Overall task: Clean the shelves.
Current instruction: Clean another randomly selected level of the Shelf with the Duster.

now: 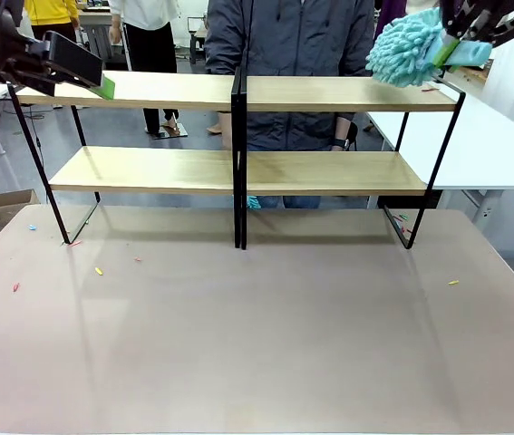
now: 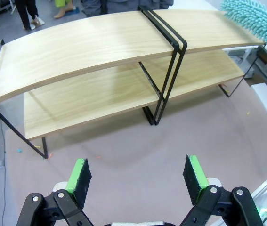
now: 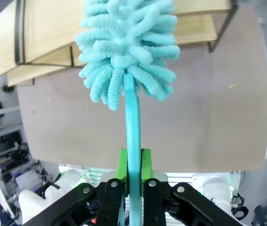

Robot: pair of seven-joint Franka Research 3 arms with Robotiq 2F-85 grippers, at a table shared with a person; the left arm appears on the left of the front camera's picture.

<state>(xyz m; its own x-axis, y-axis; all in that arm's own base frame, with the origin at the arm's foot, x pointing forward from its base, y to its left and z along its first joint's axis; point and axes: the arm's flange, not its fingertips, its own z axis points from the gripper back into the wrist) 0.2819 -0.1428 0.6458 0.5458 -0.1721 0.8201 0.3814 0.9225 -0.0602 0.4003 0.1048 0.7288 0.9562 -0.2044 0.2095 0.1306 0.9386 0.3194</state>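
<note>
Your right gripper (image 3: 132,165) is pinching the teal duster (image 3: 126,52) over the shelves' (image 1: 238,91) top right board, left gripper (image 2: 138,176) hanging open, and you'd risk shoving the light rack by pressing hard.

Right gripper (image 3: 133,169): black, its green pads (image 3: 122,165) clamp the flat turquoise plastic handle of a fluffy turquoise microfibre duster (image 3: 126,47). Duster head lies over the light-wood boards of the black-framed shelves (image 3: 44,33). Beneath is a beige table top (image 3: 208,122) bearing small coloured specks.
</note>
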